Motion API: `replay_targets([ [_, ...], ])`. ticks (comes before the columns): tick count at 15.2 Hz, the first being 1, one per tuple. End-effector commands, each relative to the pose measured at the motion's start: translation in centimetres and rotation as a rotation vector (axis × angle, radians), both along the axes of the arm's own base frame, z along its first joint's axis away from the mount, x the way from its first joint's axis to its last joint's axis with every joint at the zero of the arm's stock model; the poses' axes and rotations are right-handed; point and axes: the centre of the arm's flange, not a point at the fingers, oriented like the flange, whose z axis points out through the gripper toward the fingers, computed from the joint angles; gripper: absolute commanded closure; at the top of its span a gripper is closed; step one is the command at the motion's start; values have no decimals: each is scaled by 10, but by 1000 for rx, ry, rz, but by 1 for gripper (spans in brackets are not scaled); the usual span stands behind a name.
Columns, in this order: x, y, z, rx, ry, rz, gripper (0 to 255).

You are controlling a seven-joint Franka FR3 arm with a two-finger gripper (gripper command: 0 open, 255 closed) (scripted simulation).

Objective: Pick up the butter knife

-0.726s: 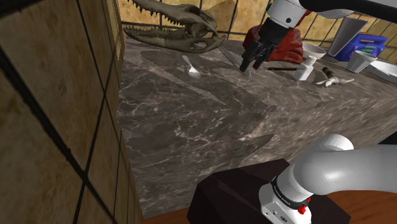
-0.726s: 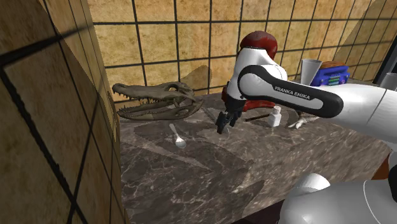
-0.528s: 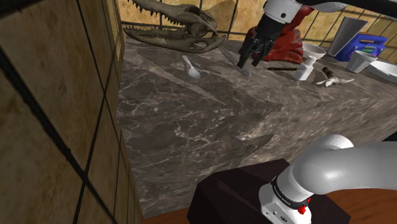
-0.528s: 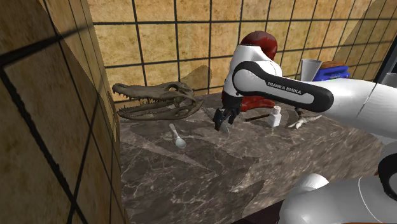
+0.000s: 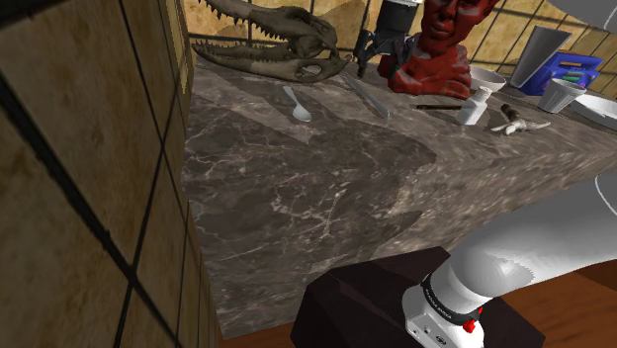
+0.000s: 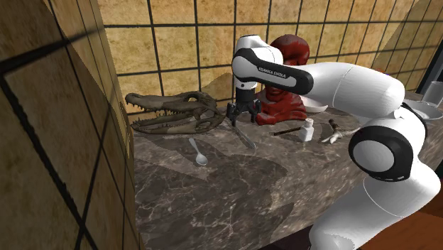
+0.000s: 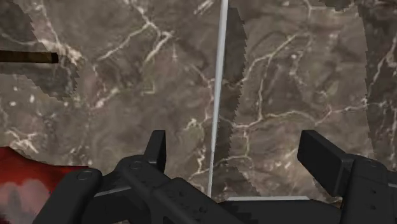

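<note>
The butter knife [image 5: 367,97] is a thin grey blade lying flat on the dark marble counter [image 5: 326,188], between the skull and the red bust. In the second exterior view the knife [image 6: 244,137] stretches from under my hand towards the counter's middle. My black gripper [image 5: 372,51] hovers over the knife's far end, close to the skull's back end, also seen as the gripper [image 6: 238,119]. In the wrist view the gripper [image 7: 238,156] is open, and the knife [image 7: 217,102] runs out between the two fingers without touching either.
A crocodile skull [image 5: 272,40] lies at the back of the counter. A white spoon [image 5: 297,104] rests just in front of it. A red bust [image 5: 440,44] stands beside my hand. A dark stick [image 5: 435,106], a white funnel [image 5: 478,94] and cups sit further right. A tiled wall [image 5: 89,148] flanks the counter's left.
My gripper has travelled from the knife's near end back along it to the far end by the skull. It stays open, and the knife has not moved.
</note>
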Motion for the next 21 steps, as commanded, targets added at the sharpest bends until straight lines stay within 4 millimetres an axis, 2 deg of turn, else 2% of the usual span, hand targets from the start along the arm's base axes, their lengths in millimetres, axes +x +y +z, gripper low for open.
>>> replay_targets([
  [1, 9, -5, -3, -7, 20, -36, 0],
  [7, 9, -5, -35, -7, 20, -36, 0],
  [9, 9, -5, -38, -7, 20, -36, 0],
  [10, 9, -5, -38, -7, 20, -37, 255],
  [19, 9, -5, -38, -7, 20, -36, 255],
  [21, 9, -5, -27, -7, 20, -36, 255],
])
